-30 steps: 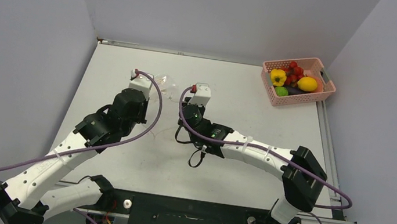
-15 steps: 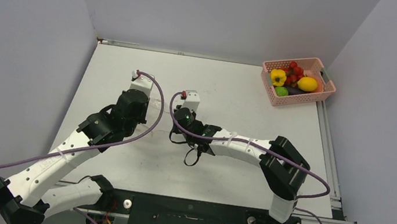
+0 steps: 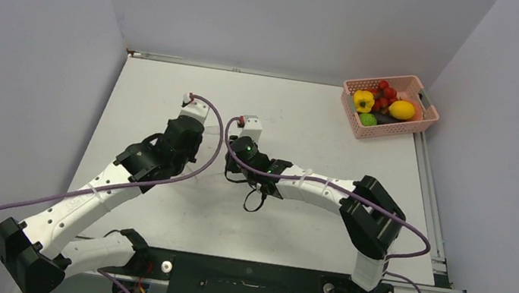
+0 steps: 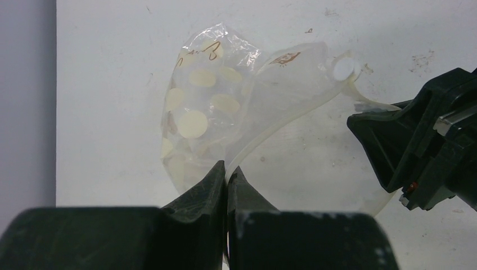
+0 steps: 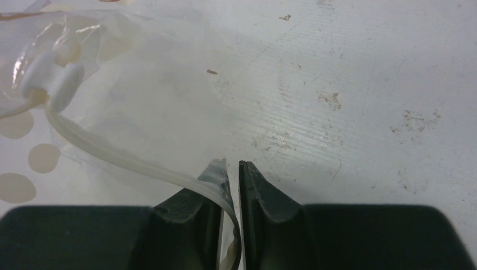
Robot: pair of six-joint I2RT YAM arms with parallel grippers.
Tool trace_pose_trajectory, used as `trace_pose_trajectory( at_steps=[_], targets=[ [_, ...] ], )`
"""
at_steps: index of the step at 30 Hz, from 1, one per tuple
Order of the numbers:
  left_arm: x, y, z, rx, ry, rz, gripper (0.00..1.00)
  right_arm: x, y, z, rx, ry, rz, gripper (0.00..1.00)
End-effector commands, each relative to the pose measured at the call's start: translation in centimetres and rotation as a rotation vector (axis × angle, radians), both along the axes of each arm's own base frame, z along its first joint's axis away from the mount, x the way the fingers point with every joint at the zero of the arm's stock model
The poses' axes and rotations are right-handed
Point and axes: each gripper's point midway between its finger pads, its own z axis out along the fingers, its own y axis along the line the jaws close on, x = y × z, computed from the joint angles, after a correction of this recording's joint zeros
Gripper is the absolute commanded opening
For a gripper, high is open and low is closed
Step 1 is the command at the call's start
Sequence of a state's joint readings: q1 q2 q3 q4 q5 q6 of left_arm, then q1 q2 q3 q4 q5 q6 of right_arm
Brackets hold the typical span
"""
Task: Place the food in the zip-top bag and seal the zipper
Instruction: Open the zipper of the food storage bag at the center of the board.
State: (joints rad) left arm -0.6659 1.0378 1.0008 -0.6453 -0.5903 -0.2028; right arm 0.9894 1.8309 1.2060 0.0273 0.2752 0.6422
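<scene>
zip-top bag [image 4: 225,112]: on the table [image 3: 320,132], between left gripper [image 4: 226,175] and right gripper [image 5: 233,171]
food [image 3: 383,103]: in the basket [image 3: 390,130], table's far right corner

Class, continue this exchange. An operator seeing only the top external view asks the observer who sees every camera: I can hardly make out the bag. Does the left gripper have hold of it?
Observer: Yes. The left wrist view shows the left gripper shut on the zipper.
Operator: And the right?
Observer: The right gripper pinches the same strip, which runs on to a white slider.
Operator: Is anything inside?
Observer: Nothing visible; through the zip-top bag only its cream dots show.
</scene>
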Motion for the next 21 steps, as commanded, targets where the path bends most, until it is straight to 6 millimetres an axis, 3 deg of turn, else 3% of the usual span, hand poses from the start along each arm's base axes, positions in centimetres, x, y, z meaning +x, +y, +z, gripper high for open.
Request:
trace_pose_trajectory(
  at_steps=[1,9,15,21],
  targets=[
    [0.5,-0.5,1.1,-0.027,-0.021,0.010,0.00,0.1,0.9,5.5,0.096,-0.060,0.035,0.26],
    [0.7,-0.5,0.5,-0.012,0.003,0.024,0.00,-1.1,0.3,10.3,0.143,-0.104,0.071,0.55],
    [0.7,-0.6,0.4,-0.017,0.006,0.022,0.00,-1.4,-1.4,13.3,0.136,-0.147,0.045,0.63],
    [0.7,-0.7,0.6,-0.028,0.001,0.017,0.00,0.1,-5.4,14.9,0.047,-0.211,-0.079,0.68]
  ],
)
